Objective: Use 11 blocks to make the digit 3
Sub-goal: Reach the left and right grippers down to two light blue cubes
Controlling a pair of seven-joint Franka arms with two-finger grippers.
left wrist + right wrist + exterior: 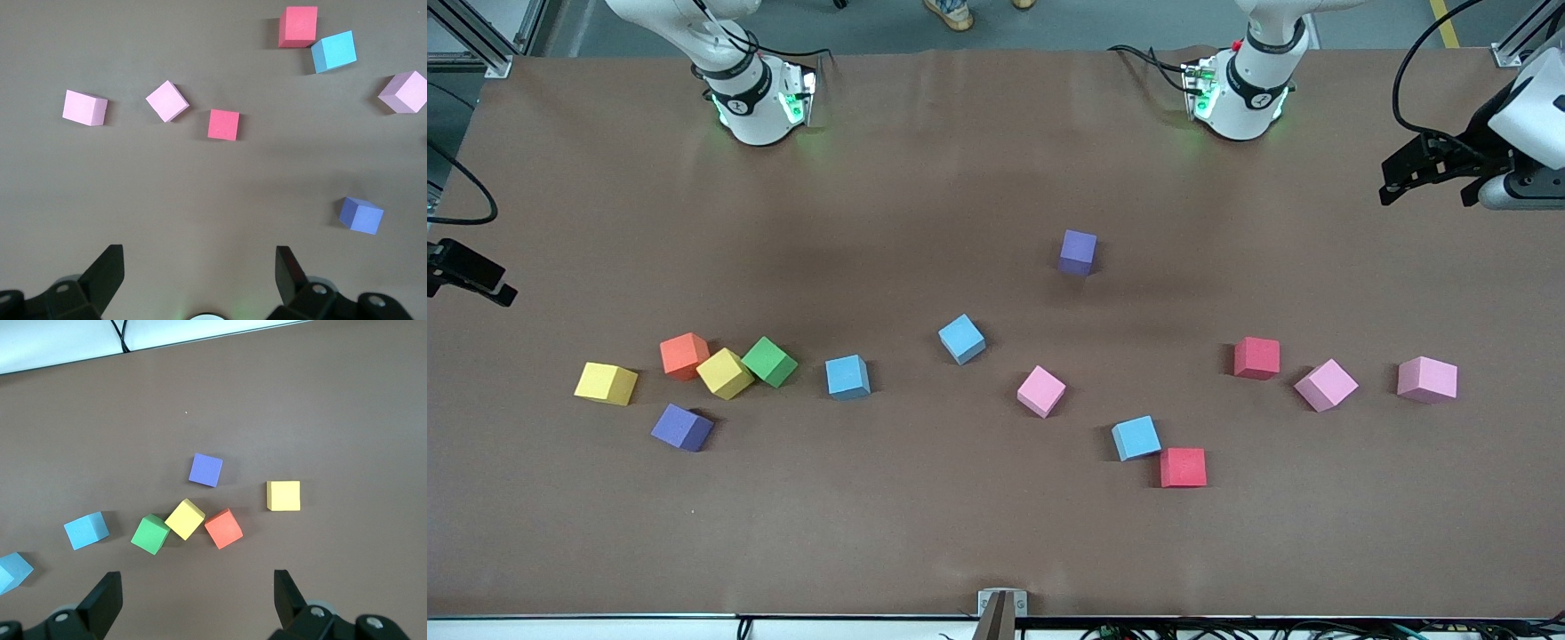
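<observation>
The blocks lie scattered and no digit 3 shows. Toward the right arm's end sit a yellow block (pixel 606 383), an orange one (pixel 684 356), a second yellow (pixel 725 373), a green (pixel 769 362) and a purple (pixel 682 428). Mid-table are a light blue block (pixel 847 376), another blue (pixel 961 339), a pink (pixel 1041 391), a purple (pixel 1078 252), a third blue (pixel 1136 438) touching a red (pixel 1183 468), and a lone red (pixel 1256 357). My left gripper (pixel 200 257) hangs open high over bare table. My right gripper (pixel 198 580) does too, with the green block (pixel 150 534) ahead of it.
Two paler mauve-pink cubes (pixel 1326 385) (pixel 1427 380) sit toward the left arm's end. The arm bases (pixel 756 98) (pixel 1240 89) stand along the table's robot edge. Dark devices overhang both table ends (pixel 1432 164) (pixel 467 271). A bracket (pixel 1001 609) sits at the near edge.
</observation>
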